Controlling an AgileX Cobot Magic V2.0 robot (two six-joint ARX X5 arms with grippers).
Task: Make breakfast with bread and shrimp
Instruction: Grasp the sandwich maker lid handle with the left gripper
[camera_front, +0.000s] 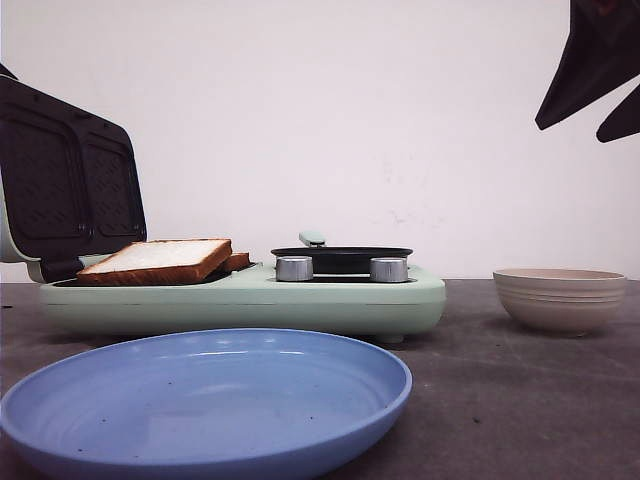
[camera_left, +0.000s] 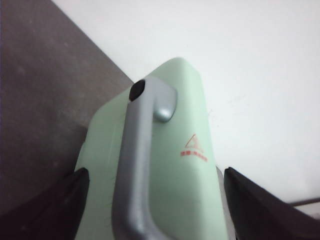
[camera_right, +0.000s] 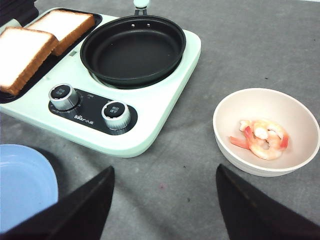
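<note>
Right wrist view shows your right gripper (camera_right: 165, 205) spread wide and empty above the grey table, the pink curled shrimp (camera_right: 262, 140) lying in the beige ceramic bowl (camera_right: 305, 120). Two thick white bread slices (camera_right: 22, 55) sit on the mint-green breakfast maker's (camera_right: 165, 107) sandwich plate. Your left gripper (camera_left: 155, 200) straddles the lid's grey handle (camera_left: 137, 165), jaws apart. Judging by this, the lid comes next: close it over the bread.
</note>
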